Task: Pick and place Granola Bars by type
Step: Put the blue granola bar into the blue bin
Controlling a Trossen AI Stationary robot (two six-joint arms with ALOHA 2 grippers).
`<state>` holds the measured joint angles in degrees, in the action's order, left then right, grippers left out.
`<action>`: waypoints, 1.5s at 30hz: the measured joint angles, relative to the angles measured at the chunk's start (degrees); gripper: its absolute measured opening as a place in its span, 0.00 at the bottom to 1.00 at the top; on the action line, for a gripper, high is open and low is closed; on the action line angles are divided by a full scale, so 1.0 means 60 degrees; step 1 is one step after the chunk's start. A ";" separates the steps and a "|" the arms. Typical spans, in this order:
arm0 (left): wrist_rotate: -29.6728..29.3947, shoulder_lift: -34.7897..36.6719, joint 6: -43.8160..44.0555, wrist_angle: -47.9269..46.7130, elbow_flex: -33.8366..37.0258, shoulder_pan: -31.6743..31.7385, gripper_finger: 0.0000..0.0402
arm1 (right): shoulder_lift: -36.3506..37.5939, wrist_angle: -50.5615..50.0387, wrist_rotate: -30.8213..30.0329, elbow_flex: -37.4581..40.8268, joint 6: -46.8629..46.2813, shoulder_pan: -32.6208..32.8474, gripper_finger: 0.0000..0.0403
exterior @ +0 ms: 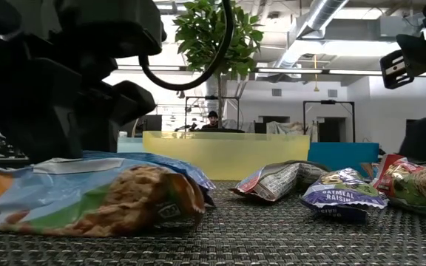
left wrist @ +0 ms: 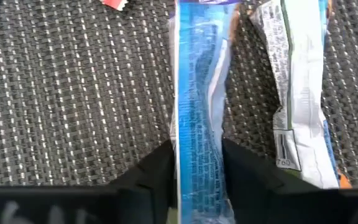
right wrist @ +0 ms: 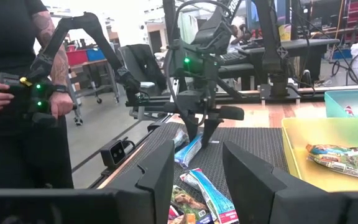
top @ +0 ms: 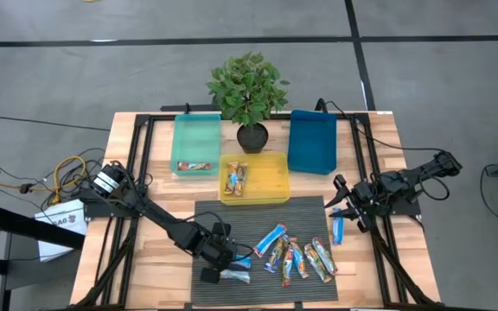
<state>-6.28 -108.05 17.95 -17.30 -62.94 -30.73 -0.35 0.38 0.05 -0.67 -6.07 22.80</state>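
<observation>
While my left claw point(top: 225, 256) clamps a blue bar point(left wrist: 197, 124), three bars lie binned and most Granola Bars point(top: 296, 255) wait unsorted.

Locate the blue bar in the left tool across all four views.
High view: blue bar at the mat's lower left, in the left tool.
Low view: big, lower left, under the tool.
Left wrist view: centre, running up from between the fingers.
Right wrist view: hanging from the far tool.
Shared landmark: the woven mat.
</observation>
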 joint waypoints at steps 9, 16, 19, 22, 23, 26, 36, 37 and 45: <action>0.0011 0.0015 -0.0028 0.0018 0.0000 -0.0003 0.06 | 0.0001 0.0000 0.0000 0.0000 0.0000 0.0000 0.32; 0.0006 0.0077 0.0051 0.0069 -0.0003 0.0051 0.05 | 0.0001 0.0000 0.0000 0.0000 0.0000 0.0000 0.32; -0.0001 0.0219 0.0330 -0.0018 -0.0106 0.0200 0.05 | 0.0003 0.0000 0.0000 0.0000 -0.0002 0.0001 0.32; -0.0074 0.0458 0.0568 0.0057 -0.0366 0.0490 0.04 | 0.0003 0.0000 0.0000 0.0000 0.0000 0.0001 0.32; -0.0090 0.0519 0.0659 0.0061 -0.0501 0.0629 0.03 | 0.0001 0.0000 0.0000 0.0000 -0.0002 -0.0001 0.32; -0.0119 0.0611 0.0877 0.0123 -0.1037 0.1146 0.02 | 0.0000 0.0000 0.0000 0.0000 0.0000 -0.0003 0.32; -0.0294 0.0663 0.1496 0.0706 -0.3343 0.2926 0.03 | -0.0001 0.0637 -0.0538 0.0011 0.0955 -0.0010 0.32; -0.0312 0.0663 0.1502 0.0801 -0.3496 0.3072 0.03 | -0.0001 0.1100 -0.0591 0.0011 0.0817 -0.0010 0.32; -0.0313 0.0672 0.1300 0.1287 -0.4297 0.3941 0.04 | 0.0003 0.5452 -0.1443 0.0007 -0.2907 -0.0010 0.32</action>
<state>-8.16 -104.02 25.75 -9.58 -88.72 -7.08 -0.34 33.09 -8.60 -0.62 -23.51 22.74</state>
